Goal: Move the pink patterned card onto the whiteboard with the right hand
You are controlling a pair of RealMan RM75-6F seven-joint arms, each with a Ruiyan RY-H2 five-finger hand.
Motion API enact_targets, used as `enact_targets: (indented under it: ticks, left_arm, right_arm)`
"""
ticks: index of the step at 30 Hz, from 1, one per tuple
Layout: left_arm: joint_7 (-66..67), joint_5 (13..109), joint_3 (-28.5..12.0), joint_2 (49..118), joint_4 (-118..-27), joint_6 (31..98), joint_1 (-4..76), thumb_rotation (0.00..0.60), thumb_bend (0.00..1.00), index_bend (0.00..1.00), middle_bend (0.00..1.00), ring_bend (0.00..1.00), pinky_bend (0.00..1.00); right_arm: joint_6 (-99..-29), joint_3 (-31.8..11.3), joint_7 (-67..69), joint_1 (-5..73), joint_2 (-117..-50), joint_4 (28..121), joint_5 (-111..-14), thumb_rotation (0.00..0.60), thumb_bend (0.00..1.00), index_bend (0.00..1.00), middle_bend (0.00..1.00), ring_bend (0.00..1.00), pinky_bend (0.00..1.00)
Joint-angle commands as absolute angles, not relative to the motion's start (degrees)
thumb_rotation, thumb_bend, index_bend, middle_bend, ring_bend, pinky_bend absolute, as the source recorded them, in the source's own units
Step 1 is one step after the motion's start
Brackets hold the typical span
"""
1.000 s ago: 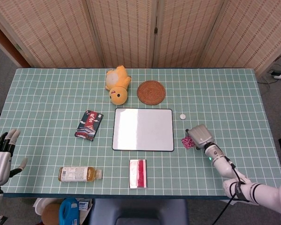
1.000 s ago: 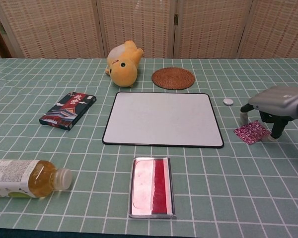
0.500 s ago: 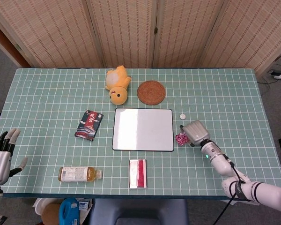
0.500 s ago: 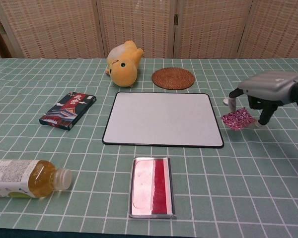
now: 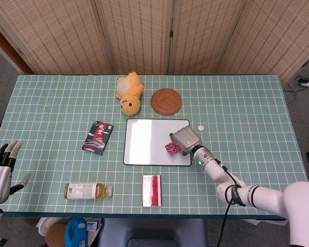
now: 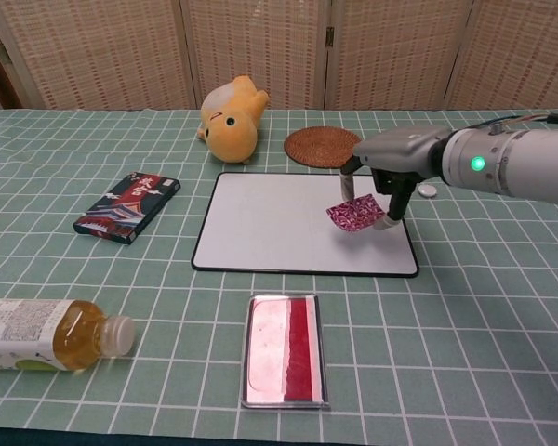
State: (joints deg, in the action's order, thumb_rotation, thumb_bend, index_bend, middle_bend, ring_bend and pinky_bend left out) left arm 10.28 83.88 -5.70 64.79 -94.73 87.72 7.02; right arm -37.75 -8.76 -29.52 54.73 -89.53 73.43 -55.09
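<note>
My right hand (image 5: 186,138) (image 6: 391,158) holds the pink patterned card (image 5: 172,148) (image 6: 354,213) between its fingertips, lifted and tilted above the right part of the whiteboard (image 5: 144,141) (image 6: 279,223). The whiteboard is white with a black rim and lies flat at the table's middle. My left hand (image 5: 0,172) hangs off the table's left front corner with fingers spread and nothing in it; only the head view shows it.
A yellow plush toy (image 5: 129,92) and a woven coaster (image 5: 166,101) lie behind the whiteboard. A small white cap (image 5: 200,127) sits to its right. A dark card box (image 5: 98,137), a tea bottle (image 5: 87,191) and a red-and-white tin (image 5: 151,190) lie left and in front.
My right hand lifted the pink card from the table right of the whiteboard and carried it left, so it is over the board's right side. The left hand stayed put.
</note>
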Motion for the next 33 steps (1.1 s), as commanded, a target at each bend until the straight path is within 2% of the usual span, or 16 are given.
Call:
enact_targets:
  ticks: [1, 7, 10, 18, 22, 33]
  left_arm:
    - [10.3, 83.9, -5.6, 64.7, -94.8, 87.8, 6.9, 0.600, 0.28, 0.05, 0.07, 0.07, 0.05]
    - [10.3, 84.2, -5.5, 64.6, -94.9, 88.0, 6.8, 0.600, 0.28, 0.05, 0.07, 0.07, 0.05]
    - [10.0, 84.2, -5.5, 64.7, -94.7, 88.0, 6.8, 0.600, 0.28, 0.05, 0.07, 0.07, 0.05]
    - [9.8, 84.5, -5.5, 64.8, -94.3, 88.1, 6.8, 0.600, 0.28, 0.05, 0.07, 0.07, 0.06]
    - [9.8, 84.6, -5.5, 65.0, -94.2, 88.1, 6.9, 0.600, 0.28, 0.05, 0.07, 0.07, 0.05]
    - [10.0, 84.4, -5.5, 65.4, -94.1, 87.9, 6.9, 0.600, 0.28, 0.05, 0.07, 0.07, 0.05]
  right_arm:
    - [-36.5, -8.9, -30.8, 56.6, -91.9, 71.1, -52.8, 0.600, 0.23, 0.39, 0.98, 1.00, 1.00]
    - [-36.3, -9.2, -31.4, 58.8, -94.1, 68.9, -49.6, 0.600, 0.22, 0.22, 0.98, 1.00, 1.00]
    - [-36.8, -9.0, -31.2, 58.9, -93.6, 69.0, -48.9, 0.600, 0.23, 0.19, 0.98, 1.00, 1.00]
    - [-39.8, -8.2, -31.1, 57.6, -89.8, 68.3, -46.9, 0.600, 0.23, 0.19, 0.98, 1.00, 1.00]
    - [-39.9, -7.8, -31.3, 56.9, -88.5, 65.6, -44.7, 0.600, 0.23, 0.23, 0.98, 1.00, 1.00]
    - [-36.0, -6.2, -33.3, 57.7, -93.0, 55.2, -39.8, 0.600, 0.23, 0.31, 0.98, 1.00, 1.00]
